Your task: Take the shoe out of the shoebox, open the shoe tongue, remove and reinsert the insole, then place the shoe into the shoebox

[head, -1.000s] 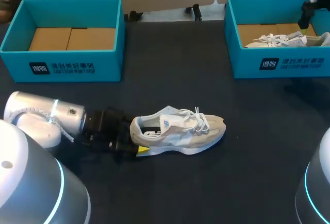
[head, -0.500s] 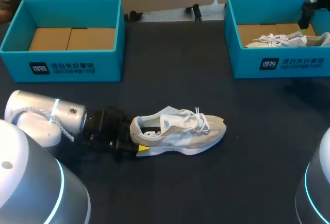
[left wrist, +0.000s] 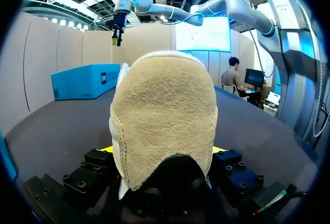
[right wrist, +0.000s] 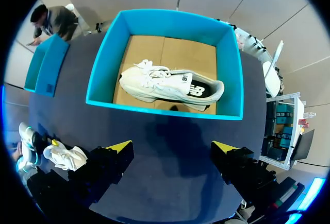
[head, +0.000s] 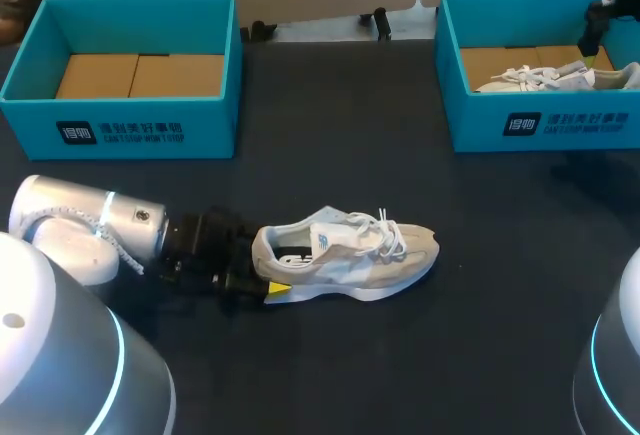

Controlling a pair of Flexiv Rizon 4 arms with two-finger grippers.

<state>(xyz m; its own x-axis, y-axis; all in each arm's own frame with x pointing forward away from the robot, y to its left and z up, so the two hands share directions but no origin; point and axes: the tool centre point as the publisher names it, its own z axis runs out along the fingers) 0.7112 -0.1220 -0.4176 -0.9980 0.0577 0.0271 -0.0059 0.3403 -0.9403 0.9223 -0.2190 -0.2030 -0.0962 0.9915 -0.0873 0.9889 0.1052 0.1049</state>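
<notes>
Two-sided hold with left gripper (head: pixel 264 273): pinches heel of beige suede shoe (head: pixel 345 253) from 9 o'clock. Lies mid-table on its sole, toe toward 3 o'clock, laces loose. Farther, at 1 o'clock, holds right gripper (right wrist: pixel 172 147) wide open, empty, above shoebox (head: pixel 540 125) containing white shoe (right wrist: pixel 170 87).

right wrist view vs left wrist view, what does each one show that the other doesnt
Only the right wrist view: the white shoe lying inside the right shoebox, seen from above, ahead of the open right gripper. Only the left wrist view: the heel of the beige shoe close up, clamped in the left gripper. Both: the right shoebox, the right gripper above it, and the beige shoe, which is small and far off in the right wrist view.
</notes>
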